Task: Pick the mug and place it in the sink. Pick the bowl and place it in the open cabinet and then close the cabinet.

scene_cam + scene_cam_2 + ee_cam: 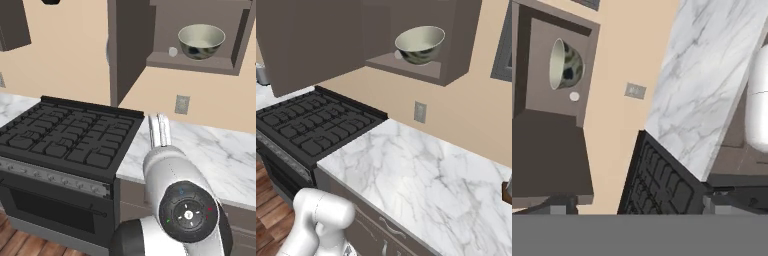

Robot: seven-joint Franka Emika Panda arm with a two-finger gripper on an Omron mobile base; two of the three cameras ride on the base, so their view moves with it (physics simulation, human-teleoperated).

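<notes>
My end effector (pixel 637 210) stands spread wide and holds nothing, its dark tips barely showing at the bottom of the hand view. The bowl (pixel 201 41) sits upright on the shelf inside the cabinet (pixel 165 30), whose door (pixel 127 45) hangs open to the left of the bowl. Below the cabinet lies the marble counter (pixel 421 170), with the black stove (pixel 65 137) beside it and a wall outlet (pixel 420 111) between cabinet and counter.

Stove: I see a black gas range (pixel 65 137) left of the counter.
Counter: white marble (pixel 421 170).
Wall: a grey outlet (pixel 182 104).
</notes>
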